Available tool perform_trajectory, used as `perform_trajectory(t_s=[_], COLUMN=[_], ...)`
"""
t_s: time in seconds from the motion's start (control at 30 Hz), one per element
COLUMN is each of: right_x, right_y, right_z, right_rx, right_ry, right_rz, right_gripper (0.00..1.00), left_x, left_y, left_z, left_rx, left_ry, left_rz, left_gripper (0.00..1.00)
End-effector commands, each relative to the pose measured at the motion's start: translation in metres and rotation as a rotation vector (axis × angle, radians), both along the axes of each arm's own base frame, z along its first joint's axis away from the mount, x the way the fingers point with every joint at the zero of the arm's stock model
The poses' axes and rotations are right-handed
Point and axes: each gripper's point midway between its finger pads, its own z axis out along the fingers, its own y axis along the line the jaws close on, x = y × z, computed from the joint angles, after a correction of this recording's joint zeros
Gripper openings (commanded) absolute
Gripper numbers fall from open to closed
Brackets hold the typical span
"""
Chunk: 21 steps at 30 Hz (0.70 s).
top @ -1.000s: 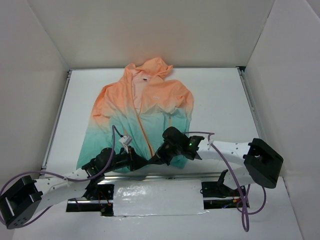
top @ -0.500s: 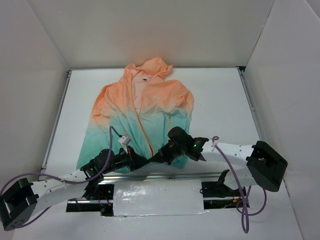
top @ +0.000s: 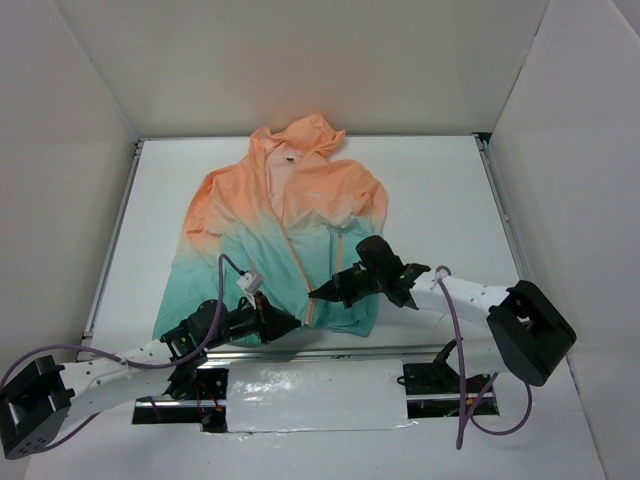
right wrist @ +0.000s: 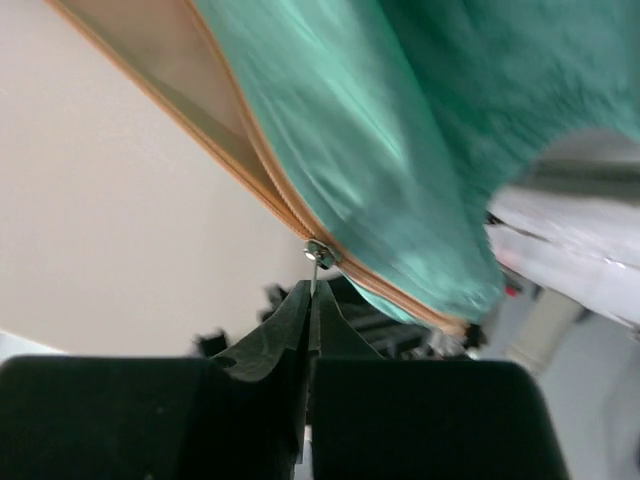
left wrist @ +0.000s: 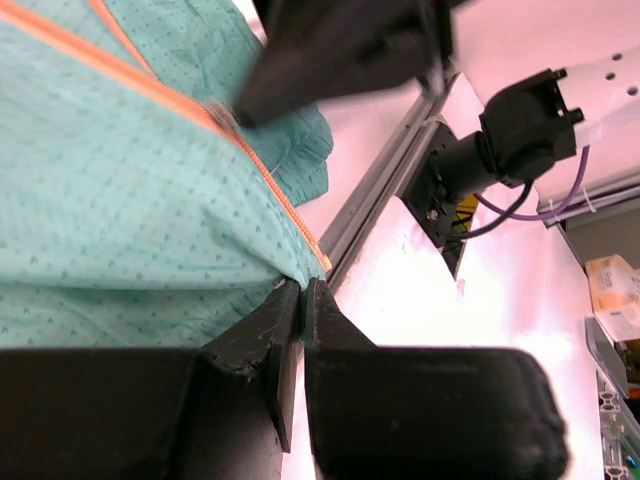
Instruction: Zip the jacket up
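Top external view: the right claw (top: 316, 295), clenched on the zipper pull (right wrist: 320, 253), now sits a short way up the front of the jacket (top: 285, 215). A second ago it was down at the hem beside the left claw (top: 292, 325). The left claw stays pinched on the teal hem corner, anchoring it. Teeth below the pull look joined and the long run above appears open, so closing has likely only begun. The jacket lies flat on the white counter (top: 440, 200), hem at the near edge and hood toward the far wall (top: 300, 60) of a plain white enclosure.
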Motion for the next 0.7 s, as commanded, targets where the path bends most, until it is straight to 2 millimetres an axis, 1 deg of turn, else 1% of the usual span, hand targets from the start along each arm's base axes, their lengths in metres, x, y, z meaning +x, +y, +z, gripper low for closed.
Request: perform_trajectory(t_s=[0.0,0.03,0.1,0.13,0.2,0.23,0.27,0.3,0.33,0.37,0.4,0.43,0.47,0.5,0.53,0.57,0.6,0.63,0.67], right_x=[0.049,0.057,0.062,0.072,0.084,0.098,0.113,0.134,0.149,0.167,0.195,0.208,0.234,0.264,0.28,0.307,0.334,0.352,0.371], right_y=[-0.017,-0.015,-0.012,-0.008,-0.009,-0.007,-0.015,-0.013,-0.015,-0.029,-0.026,-0.033,-0.047,-0.047,-0.055,-0.071,-0.076,-0.083,-0.091], right_z=[-0.007,0.0,-0.004,0.007,0.006,0.019,0.022,0.035,0.04,0.04,0.055,0.052,0.04,0.074,0.076,0.063,0.095,0.101,0.092], right_rx=[-0.042,-0.033,-0.057,-0.052,-0.087,-0.083,-0.099,-0.093,-0.099,-0.136,-0.134,-0.174,-0.216,-0.199,-0.224,-0.253,-0.227,-0.223,-0.218], right_ry=[0.0,-0.01,-0.018,-0.048,-0.067,-0.102,-0.132,-0.172,-0.203,-0.214,-0.252,-0.262,-0.239,-0.321,-0.352,-0.348,-0.43,-0.491,-0.499], right_rz=[-0.186,-0.188,-0.173,-0.175,-0.173,-0.189,-0.206,-0.219,-0.229,-0.246,-0.258,-0.246,-0.278,-0.301,-0.299,-0.33,-0.354,-0.353,-0.359], right_gripper=[0.0,0.0,0.0,0.0,0.0,0.0,0.0,0.0,0.0,0.0,0.0,0.0,0.0,0.0,0.0,0.0,0.0,0.0,0.0], left_x=[-0.024,-0.024,-0.027,-0.028,-0.029,-0.029,-0.03,-0.029,-0.029,-0.029,-0.028,-0.026,-0.025,-0.025,-0.022,-0.021,-0.021,-0.016,-0.015], left_y=[-0.008,-0.008,-0.01,-0.01,-0.01,-0.011,-0.011,-0.011,-0.011,-0.01,-0.01,-0.009,-0.009,-0.008,-0.008,-0.007,-0.006,-0.004,-0.002], left_z=[0.011,0.012,0.011,0.01,0.009,0.009,0.008,0.008,0.006,0.004,0.001,0.0,-0.004,-0.006,-0.008,-0.011,-0.016,-0.02,-0.024], left_rx=[-0.052,-0.05,-0.046,-0.042,-0.036,-0.036,-0.029,-0.027,-0.019,-0.011,-0.004,0.004,0.017,0.023,0.032,0.041,0.054,0.069,0.077], left_ry=[-0.049,-0.053,-0.053,-0.05,-0.046,-0.046,-0.039,-0.036,-0.03,-0.021,-0.014,-0.008,0.005,0.011,0.018,0.036,0.049,0.059,0.084], left_rz=[-0.132,-0.132,-0.145,-0.145,-0.15,-0.147,-0.15,-0.142,-0.134,-0.129,-0.121,-0.106,-0.097,-0.091,-0.069,-0.055,-0.046,-0.01,0.015], left_gripper=[0.0,0.0,0.0,0.0,0.0,0.0,0.0,0.0,0.0,0.0,0.0,0.0,0.0,0.0,0.0,0.0,0.0,0.0,0.0])
